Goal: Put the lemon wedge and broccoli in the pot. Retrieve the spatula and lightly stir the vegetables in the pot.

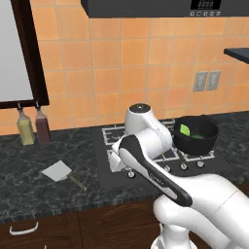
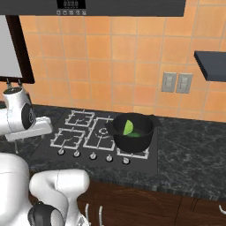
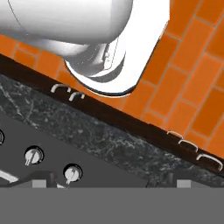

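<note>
The black pot [image 1: 196,137] stands on the stove's right front burner. Inside it lie the yellow-green lemon wedge [image 1: 185,130] and, beside it, the dim green broccoli [image 1: 197,136]; both also show in the right base view, the wedge [image 2: 128,127] and the broccoli [image 2: 136,133] in the pot [image 2: 130,139]. The spatula [image 1: 58,170] lies flat on the dark counter left of the stove, its brown handle toward the front edge. My gripper [image 3: 111,181] hangs over the stove's left front part, between pot and spatula, open and holding nothing.
The black stove [image 1: 111,174] has a row of knobs [image 3: 34,155] along its front. Two bottles [image 1: 26,129] stand at the back left under a dark window frame. A dark shelf [image 2: 211,65] juts out at the right. Cabinet handles [image 3: 70,92] line the front below the counter.
</note>
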